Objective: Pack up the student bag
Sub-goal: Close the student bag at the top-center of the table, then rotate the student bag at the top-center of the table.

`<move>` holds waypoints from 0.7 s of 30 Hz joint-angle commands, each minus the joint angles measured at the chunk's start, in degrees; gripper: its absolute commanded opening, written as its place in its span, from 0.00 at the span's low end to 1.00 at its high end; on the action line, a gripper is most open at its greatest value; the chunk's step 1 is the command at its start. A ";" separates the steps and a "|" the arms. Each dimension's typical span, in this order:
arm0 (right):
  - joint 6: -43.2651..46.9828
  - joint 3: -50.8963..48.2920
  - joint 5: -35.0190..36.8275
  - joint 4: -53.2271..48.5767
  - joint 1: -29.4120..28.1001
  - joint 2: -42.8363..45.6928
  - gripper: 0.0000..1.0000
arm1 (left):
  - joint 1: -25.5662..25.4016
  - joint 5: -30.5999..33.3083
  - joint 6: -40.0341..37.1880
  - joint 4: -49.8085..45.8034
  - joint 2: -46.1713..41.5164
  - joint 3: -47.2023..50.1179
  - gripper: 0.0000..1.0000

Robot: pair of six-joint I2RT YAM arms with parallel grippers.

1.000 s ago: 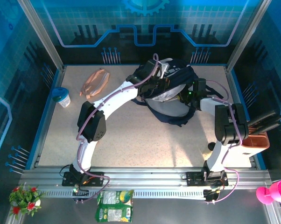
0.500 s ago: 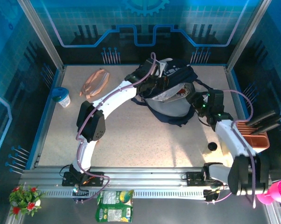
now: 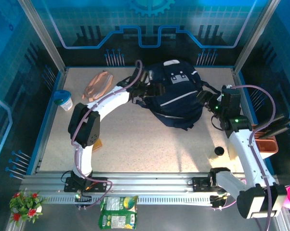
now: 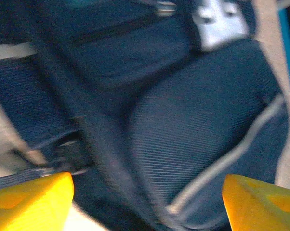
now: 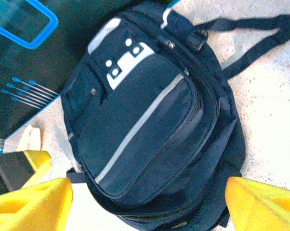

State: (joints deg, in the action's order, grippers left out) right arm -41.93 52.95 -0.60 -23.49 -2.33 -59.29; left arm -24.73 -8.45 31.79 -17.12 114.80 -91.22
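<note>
Shows the student bag (image 3: 176, 94) flat on the worktop (image 3: 135, 139), upper centre of the overhead frame, striped front facing up. Places the left gripper (image 3: 147, 90) against its left edge, jaws spread wide, grasping nothing. Places the right gripper (image 3: 207, 98) just off its right side, likewise spread and empty.

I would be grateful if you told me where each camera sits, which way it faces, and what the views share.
Top external: above and behind the arms, looking down at the table; both arms show, left gripper and right gripper flanking the backpack.
Left wrist: on the left arm, close against the backpack's fabric, blurred; yellow fingertips at the bottom corners.
Right wrist: on the right arm, facing the backpack's whole front; yellow fingertips at the bottom corners.
Shared: both wrist views show the white stripe and white patch.
</note>
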 commanded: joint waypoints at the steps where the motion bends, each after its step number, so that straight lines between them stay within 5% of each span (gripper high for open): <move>1: 0.06 -0.62 -3.61 0.89 -1.37 -1.88 0.83 | 4.79 -3.84 8.23 3.24 -1.42 4.01 0.79; 9: -2.58 -2.04 -7.92 4.60 -5.17 -6.58 0.84 | 11.16 -7.79 10.16 4.71 6.83 0.40 0.67; 21: -5.29 -5.27 -10.03 7.09 -10.75 -11.79 0.82 | 11.42 -11.53 7.99 -1.07 19.85 -14.93 0.58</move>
State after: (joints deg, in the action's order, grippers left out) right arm -46.06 48.21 -9.47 -18.06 -11.79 -70.06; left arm -13.19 -17.69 40.42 -15.42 132.81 -103.20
